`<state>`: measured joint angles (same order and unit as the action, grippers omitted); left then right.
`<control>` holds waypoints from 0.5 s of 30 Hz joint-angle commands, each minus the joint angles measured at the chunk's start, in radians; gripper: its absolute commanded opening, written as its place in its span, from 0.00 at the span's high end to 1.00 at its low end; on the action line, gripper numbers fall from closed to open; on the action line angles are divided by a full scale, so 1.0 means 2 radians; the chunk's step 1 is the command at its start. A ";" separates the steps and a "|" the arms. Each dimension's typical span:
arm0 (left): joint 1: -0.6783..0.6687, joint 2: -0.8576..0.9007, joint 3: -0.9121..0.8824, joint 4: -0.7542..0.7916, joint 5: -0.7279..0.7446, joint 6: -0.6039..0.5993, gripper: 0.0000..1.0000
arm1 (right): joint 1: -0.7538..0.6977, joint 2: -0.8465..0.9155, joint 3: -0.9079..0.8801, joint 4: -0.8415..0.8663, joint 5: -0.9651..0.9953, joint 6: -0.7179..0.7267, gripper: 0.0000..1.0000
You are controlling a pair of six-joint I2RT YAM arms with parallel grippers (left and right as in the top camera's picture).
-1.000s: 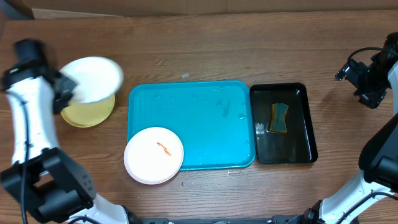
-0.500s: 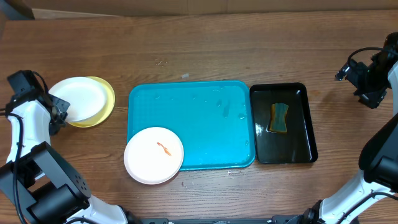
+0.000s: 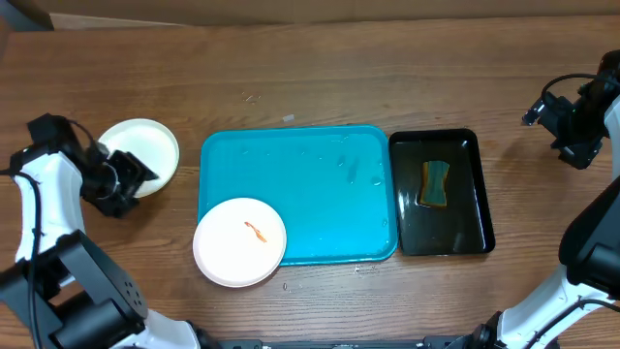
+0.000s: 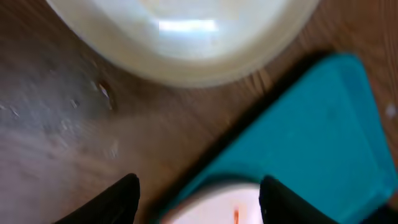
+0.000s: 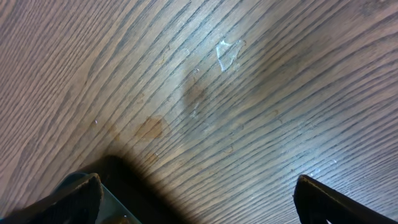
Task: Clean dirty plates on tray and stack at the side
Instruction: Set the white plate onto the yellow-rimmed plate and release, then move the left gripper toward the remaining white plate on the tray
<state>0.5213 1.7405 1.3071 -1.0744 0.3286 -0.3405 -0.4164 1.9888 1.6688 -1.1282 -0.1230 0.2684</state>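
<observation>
At the left edge of the desk (image 3: 310, 68) we see a pale plate (image 3: 145, 145), white along its far rim and yellowish nearer us; we cannot tell whether one plate or two lie there. The left fingers (image 4: 118, 200) hang at that plate's near-left rim, parted to a middling width with nothing between them, only bare wood, a tray corner and another plate's edge showing in the gap. A strip of open wood separates the pale plate from the left rim of the turquoise tray (image 3: 320, 184), which lies mid-desk. A white plate (image 3: 239, 242) with a small orange-red smear (image 3: 256, 232) sits on the tray's front-left corner and overhangs both the front and left rims. The rest of the tray is bare, with a few wet flecks toward its far right. Just beside the tray's right rim lies a black tray (image 3: 465, 233), whether touching we cannot tell, with a sponge (image 3: 435, 184) inside. Near the desk's right edge, well apart from the black tray, the right fingers (image 5: 78, 194) are spread wide over bare wood, holding nothing. The strip along the far edge is open wood.
</observation>
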 commanded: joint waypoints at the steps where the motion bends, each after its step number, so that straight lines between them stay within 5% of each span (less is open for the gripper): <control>1: -0.030 -0.033 0.013 -0.060 0.047 0.059 0.39 | 0.000 -0.009 0.007 0.001 0.001 0.002 0.00; 3: -0.052 -0.033 0.006 -0.082 0.045 0.067 0.48 | 0.000 -0.009 0.007 0.001 0.001 0.002 0.00; 15: -0.152 -0.041 -0.035 -0.119 -0.039 0.067 0.69 | 0.000 -0.009 0.007 0.001 0.001 0.002 0.00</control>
<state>0.2195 1.6875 1.2461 -1.3060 0.3191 -0.2276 -0.4164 1.9888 1.6688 -1.1282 -0.1234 0.2687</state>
